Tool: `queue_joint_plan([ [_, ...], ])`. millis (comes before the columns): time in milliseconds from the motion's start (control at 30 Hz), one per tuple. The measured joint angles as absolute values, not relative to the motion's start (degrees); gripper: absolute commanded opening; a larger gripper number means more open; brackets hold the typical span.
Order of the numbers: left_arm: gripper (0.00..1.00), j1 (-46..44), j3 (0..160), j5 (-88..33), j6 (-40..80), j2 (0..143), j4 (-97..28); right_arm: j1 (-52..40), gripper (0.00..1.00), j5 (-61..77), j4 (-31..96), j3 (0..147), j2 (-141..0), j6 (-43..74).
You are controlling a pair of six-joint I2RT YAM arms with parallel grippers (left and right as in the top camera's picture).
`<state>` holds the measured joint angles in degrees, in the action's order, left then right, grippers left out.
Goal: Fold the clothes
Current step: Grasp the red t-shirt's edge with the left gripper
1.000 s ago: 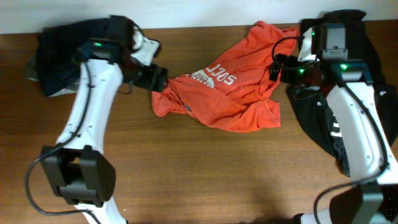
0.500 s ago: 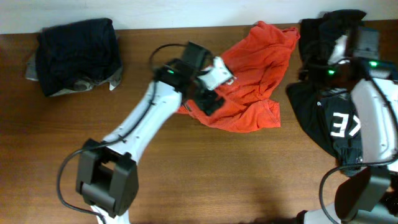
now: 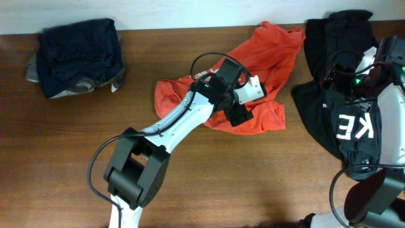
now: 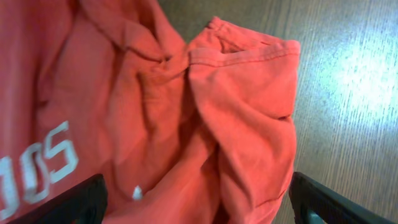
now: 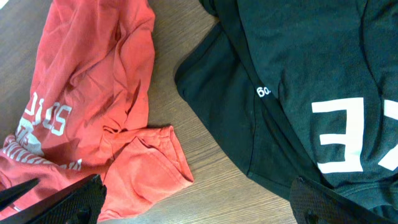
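Three heaps of cloth lie on the wooden worktop (image 3: 253,183): one red-orange T-shirt (image 3: 269,57), one black garment (image 3: 316,104) with white letters, and one dark navy pile (image 3: 76,54).

The T-shirt lies crumpled in the middle of the far half, its top close to the worktop's back edge. Its right side lies just beside the black garment, with a narrow strip of wood between them in the right wrist view. The navy pile sits well apart in the far left corner, with some paler cloth showing under it.

The left arm reaches diagonally across the middle, and the left tool (image 3: 240,115) hangs over the T-shirt's near edge. Its fingers (image 4: 68,205) stand wide apart and grip nothing. A hemmed sleeve (image 4: 249,53) is folded over below it, beside white lettering (image 4: 50,162). Whether the fingers touch the cloth cannot be told.

The right tool (image 3: 338,77) is above the black garment at the right side. Its fingers (image 5: 342,202) are also spread and hold nothing.

The near half of the worktop is bare wood between the two arm bases. There is also a wide bare stretch between the navy pile and the T-shirt.
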<state>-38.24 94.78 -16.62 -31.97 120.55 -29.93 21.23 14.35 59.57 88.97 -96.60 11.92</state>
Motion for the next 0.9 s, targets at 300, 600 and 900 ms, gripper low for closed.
queue_joint_plan([
  [300, 0.89, -39.75, 94.78, -17.54, -31.97, 125.16, -29.21, 21.23, 0.99, 14.52, 60.27, 88.97, -96.60, 11.77],
  [600, 0.71, -39.92, 94.78, -17.63, -32.21, 126.13, -29.28, 21.23, 0.99, 14.52, 60.25, 88.97, -96.60, 11.77],
  [900, 0.49, -40.82, 94.78, -17.63, -32.60, 126.23, -29.91, 21.23, 0.99, 14.52, 60.23, 88.97, -96.60, 11.77],
])
